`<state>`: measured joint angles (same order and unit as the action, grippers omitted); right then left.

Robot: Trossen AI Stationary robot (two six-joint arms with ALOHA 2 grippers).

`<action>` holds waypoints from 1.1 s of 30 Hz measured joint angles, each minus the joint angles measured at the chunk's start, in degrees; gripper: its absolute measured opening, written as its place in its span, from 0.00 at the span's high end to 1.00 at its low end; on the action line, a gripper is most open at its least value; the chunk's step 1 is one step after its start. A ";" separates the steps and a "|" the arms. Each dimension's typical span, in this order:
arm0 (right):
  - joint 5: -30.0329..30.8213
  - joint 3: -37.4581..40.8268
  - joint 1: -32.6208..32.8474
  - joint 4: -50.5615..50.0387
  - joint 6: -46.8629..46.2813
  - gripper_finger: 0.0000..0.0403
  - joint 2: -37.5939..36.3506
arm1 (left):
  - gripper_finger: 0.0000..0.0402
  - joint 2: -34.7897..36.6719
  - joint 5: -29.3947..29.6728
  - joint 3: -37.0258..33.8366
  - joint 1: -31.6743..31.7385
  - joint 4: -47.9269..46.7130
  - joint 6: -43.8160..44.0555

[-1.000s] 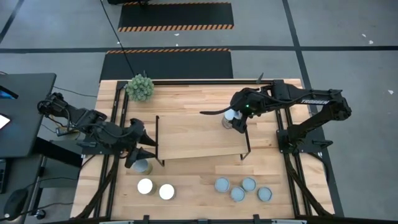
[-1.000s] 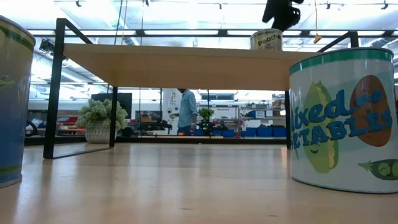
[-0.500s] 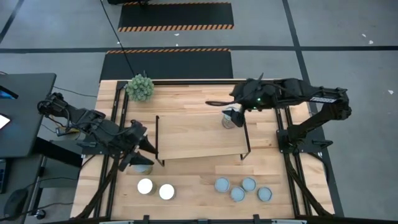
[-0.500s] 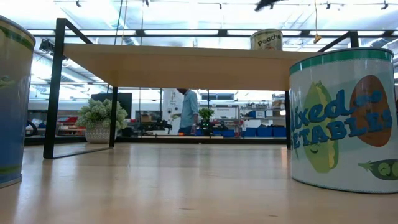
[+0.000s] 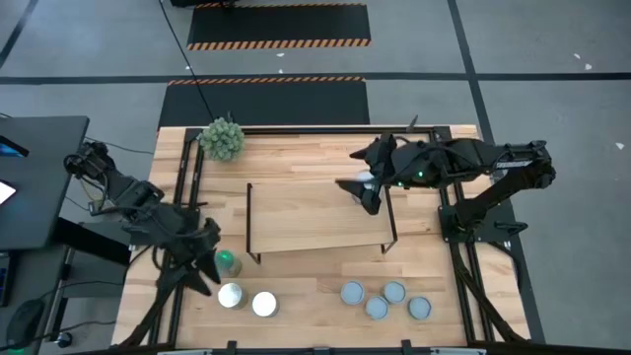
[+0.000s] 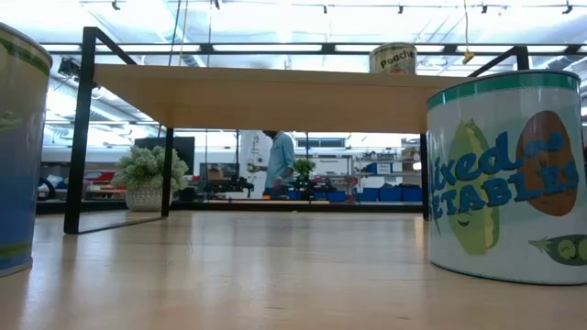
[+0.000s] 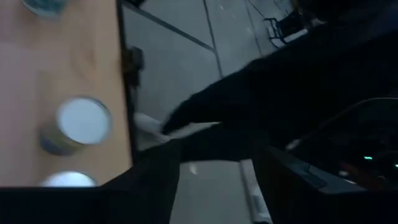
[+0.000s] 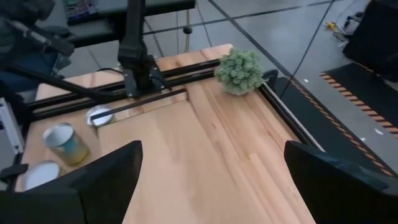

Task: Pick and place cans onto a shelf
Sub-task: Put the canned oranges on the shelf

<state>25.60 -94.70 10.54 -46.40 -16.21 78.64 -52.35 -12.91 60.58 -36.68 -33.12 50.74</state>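
Right wrist view shows the right gripper spread wide, empty.

Left gripper nearer (right withdrawn).

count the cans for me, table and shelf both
8. A peach can on the shelf by the right gripper; a green-sided can beside the left gripper; two white-topped cans front left; four grey-blue cans front right. None seems hidden.

Both arms are matte black with jointed segments; a small green light glows behind the right gripper, whose fingers are broad and dark.
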 joint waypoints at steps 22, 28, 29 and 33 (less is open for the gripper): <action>1.77 0.04 11.42 0.09 3.98 0.04 0.02 | 0.47 -22.14 12.44 16.74 -9.90 -43.41 4.16; 1.84 0.04 11.41 -0.40 3.24 0.06 0.02 | 0.27 -22.18 15.17 13.89 -10.35 -45.74 1.79; 1.84 0.04 11.41 -0.70 3.33 0.06 0.02 | 0.26 -21.32 15.47 12.66 -10.35 -45.41 2.64; 1.82 0.04 11.11 -1.13 3.30 0.06 0.02 | 0.28 -15.27 15.24 5.96 -10.42 -40.73 6.24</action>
<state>27.42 -94.65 21.66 -47.52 -12.91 78.65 -67.62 2.33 66.54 -47.10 -73.85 56.98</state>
